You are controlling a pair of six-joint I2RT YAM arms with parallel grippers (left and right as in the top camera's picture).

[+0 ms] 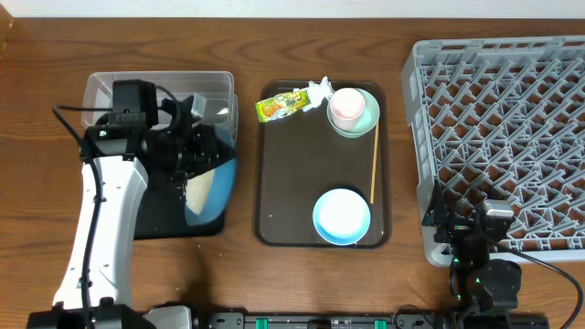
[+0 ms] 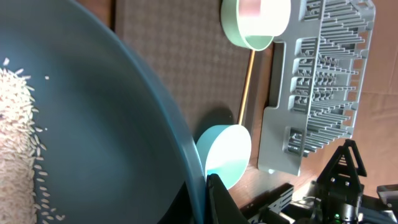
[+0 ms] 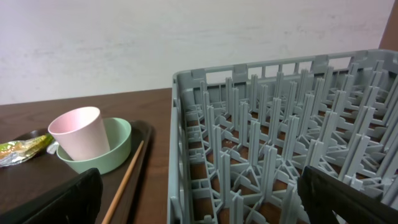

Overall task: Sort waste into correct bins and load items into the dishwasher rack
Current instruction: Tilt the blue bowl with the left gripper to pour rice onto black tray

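Dark blue plate (image 2: 112, 124) with rice (image 2: 18, 130), tilted, clamped in left gripper (image 1: 192, 146) over black tray (image 1: 160, 219); right gripper (image 3: 200, 180) apart by rack (image 1: 503, 119).

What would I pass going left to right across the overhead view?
Clear tub → wrapper → pink cup → chopstick → rack

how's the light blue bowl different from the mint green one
The light blue bowl is empty; the mint green bowl holds a pink cup. The blue one sits at the brown tray's near edge, the green one at its far corner. Both are upright.
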